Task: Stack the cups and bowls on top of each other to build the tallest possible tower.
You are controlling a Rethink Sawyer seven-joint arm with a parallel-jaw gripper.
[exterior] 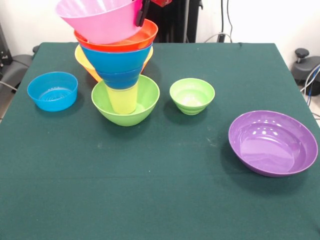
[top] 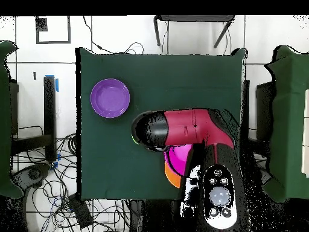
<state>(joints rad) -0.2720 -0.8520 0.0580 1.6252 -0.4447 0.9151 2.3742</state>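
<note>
The tower stands left of the table's centre in the front view. A large lime-green bowl (exterior: 125,102) holds the pale yellow tumbler (exterior: 122,100). On the tumbler sit blue bowls (exterior: 117,65), then a red-orange bowl (exterior: 120,41), then a tilted pink bowl (exterior: 100,19) on top. My gripper (exterior: 142,12) comes down from the top edge and sits at the pink bowl's right rim; most of it is out of frame. In the overhead view my arm (top: 187,128) covers the tower; only part of the pink bowl (top: 178,160) shows.
An orange bowl (exterior: 84,61) sits behind the tower and also shows in the overhead view (top: 171,175). A small light-blue bowl (exterior: 52,91) stands left of the tower, a small green bowl (exterior: 192,95) right of it. A purple bowl (exterior: 272,142) (top: 110,98) lies at the right.
</note>
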